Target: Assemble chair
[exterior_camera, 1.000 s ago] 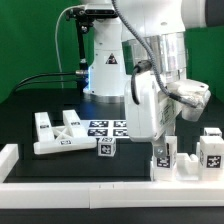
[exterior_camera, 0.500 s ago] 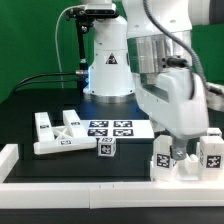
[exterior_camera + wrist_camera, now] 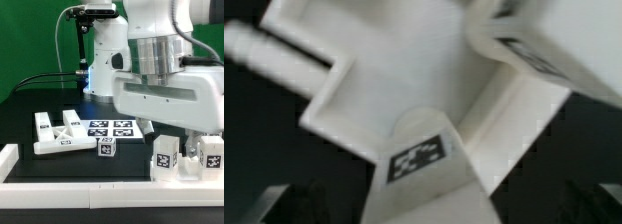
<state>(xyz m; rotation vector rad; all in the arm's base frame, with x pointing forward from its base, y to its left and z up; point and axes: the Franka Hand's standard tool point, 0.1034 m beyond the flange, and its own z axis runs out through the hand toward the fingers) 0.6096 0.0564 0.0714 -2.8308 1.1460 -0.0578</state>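
The chair stands in pieces on the black table. At the exterior view's right is a white stepped structure [image 3: 170, 168] with two tagged uprights [image 3: 165, 152] [image 3: 212, 152]. A notched panel [image 3: 55, 135] and a small tagged cube [image 3: 105, 147] lie at the left. My arm [image 3: 170, 95] hangs low over the stepped structure. The blurred wrist view is filled by a white chair piece [image 3: 384, 90] bearing a tag [image 3: 416, 158]. My gripper [image 3: 438, 212] is open, its dark fingers wide apart at either side of that piece.
The marker board [image 3: 112, 128] lies flat between the panel and the stepped structure. A low white border rail [image 3: 90, 186] runs along the front edge, with an end piece [image 3: 8, 155] at the left. The robot base [image 3: 105, 70] and cables stand behind.
The arm has turned the gripper in place over the stepped structure. The jaws have spread wide. The loose parts have not moved.
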